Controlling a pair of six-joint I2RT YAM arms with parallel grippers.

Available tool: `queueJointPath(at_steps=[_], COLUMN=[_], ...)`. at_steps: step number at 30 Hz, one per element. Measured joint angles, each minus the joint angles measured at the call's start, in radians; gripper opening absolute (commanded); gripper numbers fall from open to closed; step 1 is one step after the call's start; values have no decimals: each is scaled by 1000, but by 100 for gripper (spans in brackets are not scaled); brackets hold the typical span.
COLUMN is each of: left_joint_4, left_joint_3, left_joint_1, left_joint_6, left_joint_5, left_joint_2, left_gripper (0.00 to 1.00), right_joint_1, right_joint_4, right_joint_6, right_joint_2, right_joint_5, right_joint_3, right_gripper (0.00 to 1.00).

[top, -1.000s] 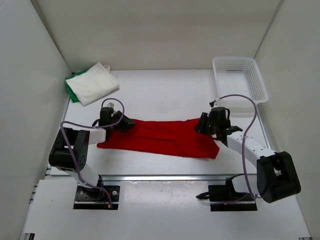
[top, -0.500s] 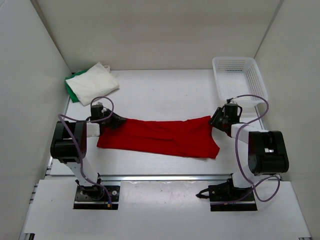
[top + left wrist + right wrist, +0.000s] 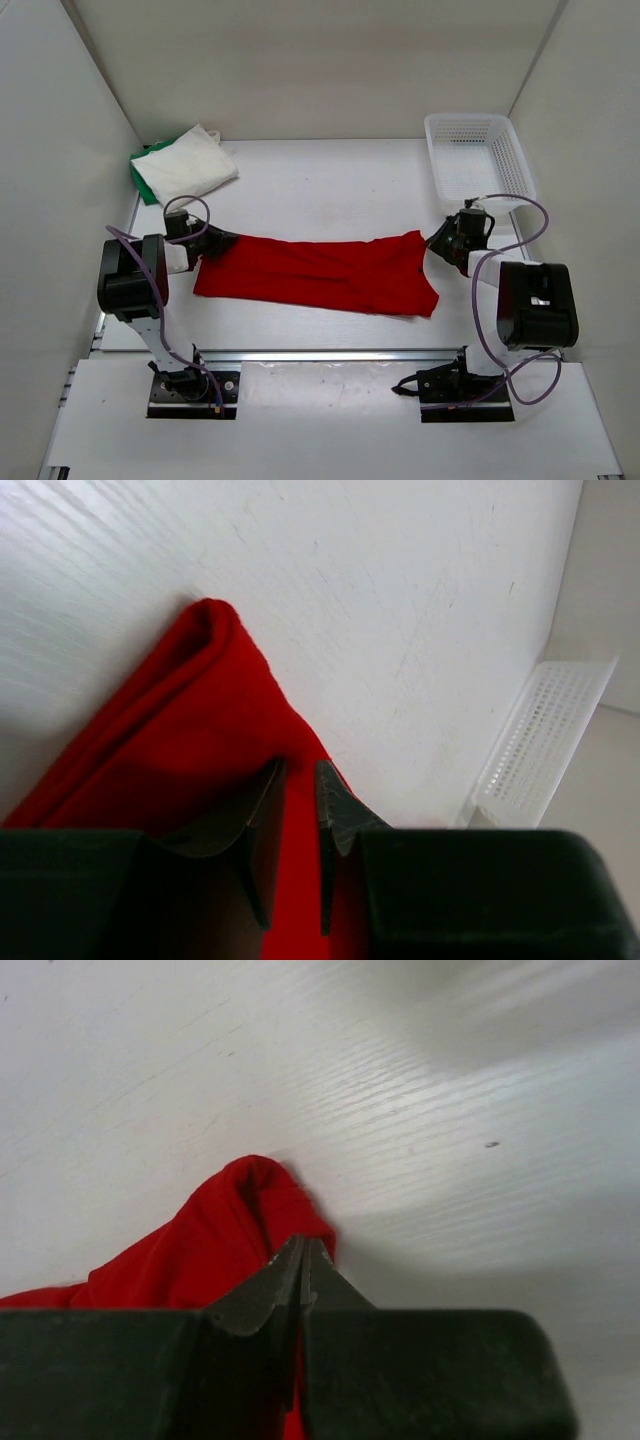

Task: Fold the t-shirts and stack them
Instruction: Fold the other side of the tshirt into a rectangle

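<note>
With my grippers at both ends of the red shirt (image 3: 320, 272), my left gripper (image 3: 298, 770) is slightly open, with a fold that bunches just ahead of its fingertips. My right gripper (image 3: 303, 1245) is shut at the opposite corner, not holding it yet, with cloth humped just beyond its tips. The shirt lies stretched flat between my two pairs of fingers. To fold it cleanly, I judge both ends should lift together, level and taut. The white shirt (image 3: 185, 165) and green shirt (image 3: 140, 172) sit well beyond my left fingers.

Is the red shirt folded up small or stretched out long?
Stretched out long. The red shirt lies in a flat strip on the table, the left gripper and right gripper at its ends, not yet pinching them.
</note>
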Motion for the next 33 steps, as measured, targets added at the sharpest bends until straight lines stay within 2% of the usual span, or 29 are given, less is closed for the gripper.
queueJointPath(at_steps=[3, 5, 6, 7, 11, 18, 21, 26, 33], left_joint_4=[8, 9, 11, 12, 10, 6, 5, -12, -5], left_joint_3=[-9, -15, -19, -24, -28, -27, -26, -14, -15], left_joint_1=[15, 22, 23, 23, 13, -6, -5, 4, 62], left_joint_6=[-8, -12, -13, -14, -10, 8, 13, 19, -7], left_joint_5=[-4, -9, -12, -16, -26, -41, -41, -41, -23], left_joint_2=[-2, -8, -13, -18, -28, -31, -31, -27, -17], left_gripper=[29, 29, 30, 30, 29, 30, 29, 28, 28], right_joint_1=[-9, -9, -9, -9, -8, 4, 12, 11, -40], right_joint_4=[-8, -9, -5, 3, 29, 56, 69, 79, 50], right_joint_6=[7, 14, 19, 23, 24, 26, 26, 46, 72], right_joint_2=[-14, -23, -24, -24, -6, 104, 125, 111, -19], right_joint_5=[16, 18, 12, 1, -55, -110, -126, -112, -42], right_joint_3=[-6, -9, -10, -11, 0, 53, 58, 42, -41], right_gripper=[0, 13, 24, 29, 31, 23, 1, 0, 0])
